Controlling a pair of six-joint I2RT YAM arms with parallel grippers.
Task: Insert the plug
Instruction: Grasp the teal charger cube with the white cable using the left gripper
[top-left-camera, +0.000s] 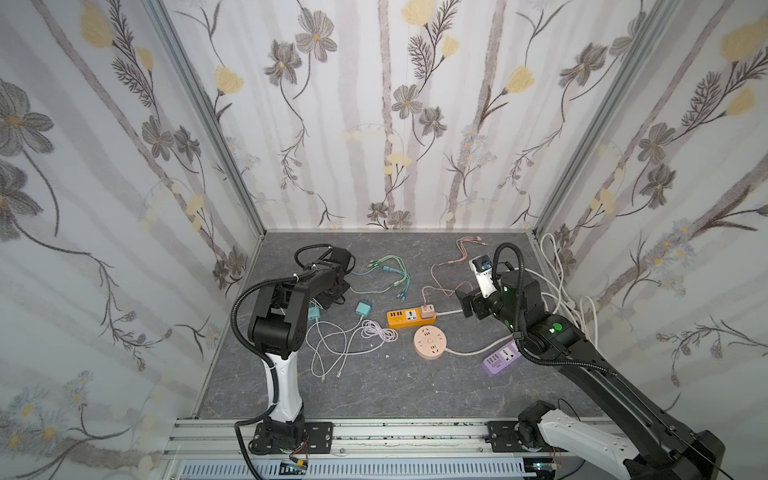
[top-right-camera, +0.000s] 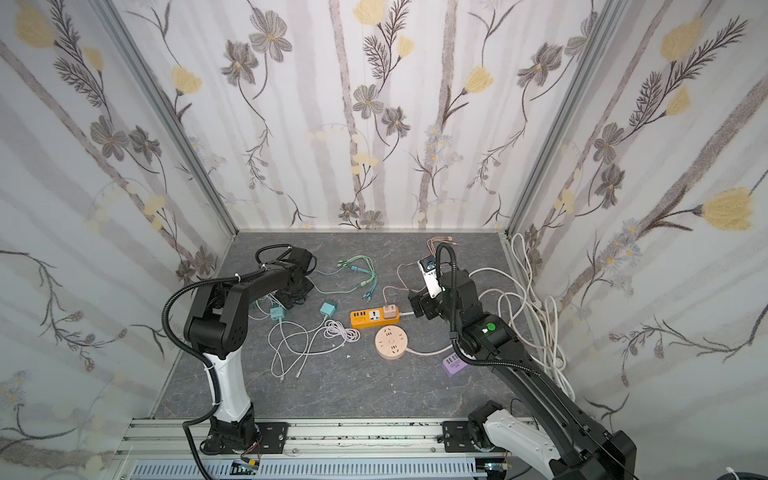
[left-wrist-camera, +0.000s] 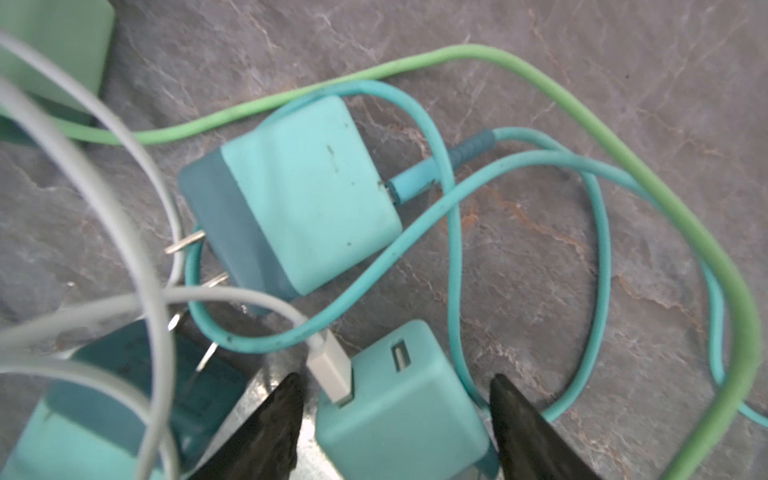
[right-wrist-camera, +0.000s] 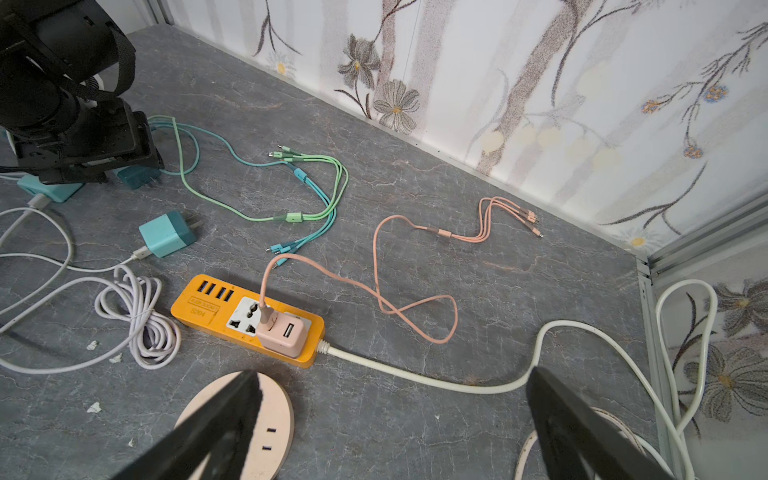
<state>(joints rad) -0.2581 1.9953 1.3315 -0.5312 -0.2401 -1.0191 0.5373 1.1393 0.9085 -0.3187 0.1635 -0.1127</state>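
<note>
The plug (left-wrist-camera: 401, 419), a small teal cube, is found at the lower middle of the left wrist view, on the table (left-wrist-camera: 291, 41) among other teal plugs (left-wrist-camera: 291, 195). In a top view it sits left of centre (top-left-camera: 314, 312), well apart from the orange power strip (top-left-camera: 409, 318). It is straddled by the left gripper (left-wrist-camera: 395, 376), whose fingers are held apart, one on each side. A gap is seen beside one finger, so no clamp is made yet. The right gripper (right-wrist-camera: 392, 372) is spread wide above the round socket (right-wrist-camera: 276, 424), with nothing between its fingers.

The plug is judged light, hard and smooth-sided, so slipping can be expected unless its two flat opposite sides are squeezed squarely. Drag is likely from the white cable (left-wrist-camera: 328, 370), which is pushed into the port face and looped among other cords.

The port face is turned toward the upper part of the left wrist view. The prongs are hidden and are presumed to be on the opposite face. The axis is therefore taken to run from port to prongs, and the prongs would need to be turned downward for a socket.
</note>
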